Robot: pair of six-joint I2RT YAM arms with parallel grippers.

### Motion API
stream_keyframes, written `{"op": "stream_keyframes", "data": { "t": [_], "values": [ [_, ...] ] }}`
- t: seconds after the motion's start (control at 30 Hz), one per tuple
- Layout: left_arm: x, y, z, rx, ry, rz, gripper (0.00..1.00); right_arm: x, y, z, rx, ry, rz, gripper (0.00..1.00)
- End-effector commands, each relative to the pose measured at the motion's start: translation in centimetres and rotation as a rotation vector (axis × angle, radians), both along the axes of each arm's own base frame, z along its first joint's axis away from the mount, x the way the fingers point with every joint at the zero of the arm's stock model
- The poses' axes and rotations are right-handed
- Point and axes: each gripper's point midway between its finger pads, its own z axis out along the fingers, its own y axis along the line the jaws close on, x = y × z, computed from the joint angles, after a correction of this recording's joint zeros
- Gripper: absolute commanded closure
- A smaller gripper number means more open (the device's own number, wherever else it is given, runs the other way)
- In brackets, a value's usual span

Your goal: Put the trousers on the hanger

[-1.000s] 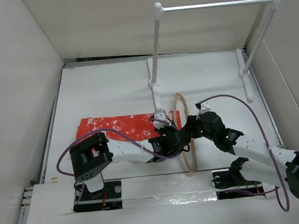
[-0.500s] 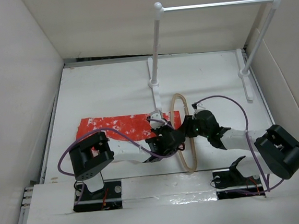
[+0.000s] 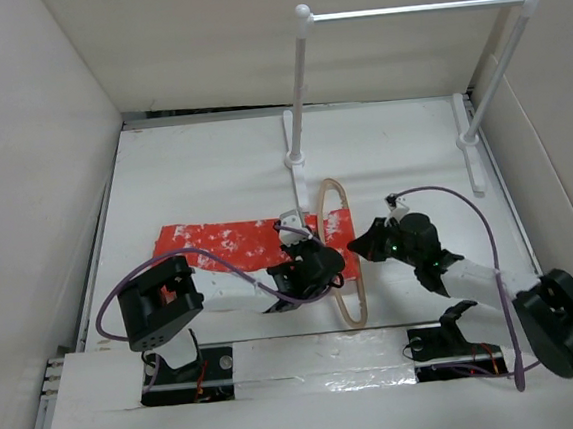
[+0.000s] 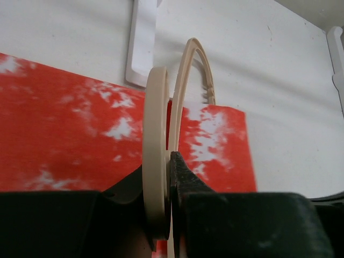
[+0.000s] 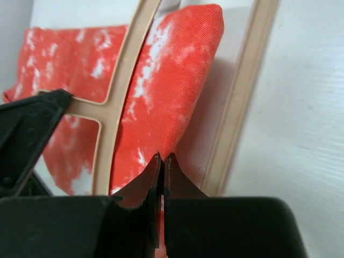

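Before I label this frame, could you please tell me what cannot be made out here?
Top view: the left arm covers the trousers' near edge.
Right wrist view: the shut right hand hides whether it pinches fabric.
Left wrist view: the hanger's lower part is cut off.

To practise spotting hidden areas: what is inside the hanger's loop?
Inside the loop of the hanger show one end of the trousers and white table. The left tool, clamping the hanger, covers the loop's middle; that part cannot be seen.
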Motion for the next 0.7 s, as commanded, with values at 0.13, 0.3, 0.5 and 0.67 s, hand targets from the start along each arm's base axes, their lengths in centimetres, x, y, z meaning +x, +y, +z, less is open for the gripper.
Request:
{"op": "stream_keyframes", "data": {
  "t": [0.13, 0.3, 0.5, 0.67],
  "values": [
    [0.0, 5.4, -1.5, 0.197, 0.013, 0.037, 1.00, 1.2, -5.4, 4.8, -0.073, -0.143, -0.145, 1.00],
    [-0.7, 7.5, -1.4, 0.228, 0.017, 0.042, 1.00, 1.6, -9.2, 6.3, -0.140, -0.171, -0.247, 1.00],
    [-1.9, 10.1, -1.0, 0.256, 0.017, 0.035, 1.00, 2.4, -12.3, 6.4, -0.130, -0.172, -0.298, 1.00],
    [-2.3, 11.3, -0.3, 0.288, 0.012, 0.049, 1.00, 2.6, -13.6, 5.0, -0.149, -0.128, -0.298, 1.00]
  ]
}}
